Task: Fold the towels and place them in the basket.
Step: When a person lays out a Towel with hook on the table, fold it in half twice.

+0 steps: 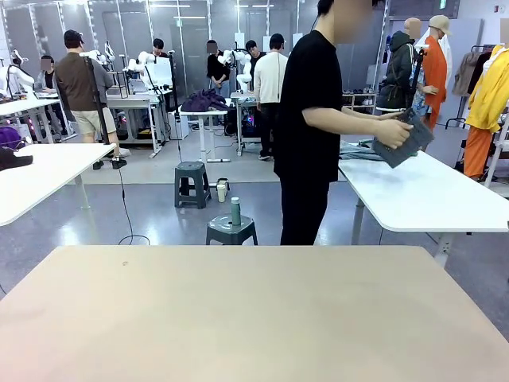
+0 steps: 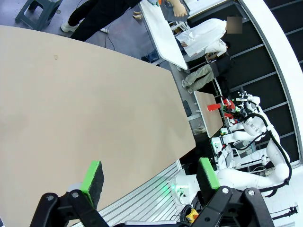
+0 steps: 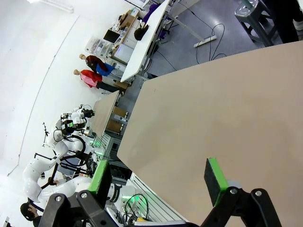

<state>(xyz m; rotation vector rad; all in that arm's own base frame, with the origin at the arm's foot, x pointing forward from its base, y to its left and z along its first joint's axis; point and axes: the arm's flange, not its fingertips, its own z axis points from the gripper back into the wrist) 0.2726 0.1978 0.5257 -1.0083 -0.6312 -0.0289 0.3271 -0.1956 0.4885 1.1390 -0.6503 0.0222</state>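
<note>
A person in black stands beyond my beige table [image 1: 238, 318], turned toward a white side table [image 1: 429, 195] at the right. Both of the person's hands hold the dark grey basket [image 1: 412, 140], tilted, above that side table. A pale green-grey cloth [image 1: 359, 149], apparently a towel, lies on the side table behind the person's arm. In the left wrist view my left gripper [image 2: 149, 176] is open over the near edge of the beige table [image 2: 94, 94], nothing between its green pads. My right gripper [image 3: 157, 177] is likewise open and holds nothing above the table's edge [image 3: 227, 118].
Two grey stools [image 1: 231, 231] [image 1: 192, 183] stand on the floor past the table's far edge, one carrying a green bottle [image 1: 235, 211]. Another white table [image 1: 40, 179] sits at the far left. Several other people stand in the background.
</note>
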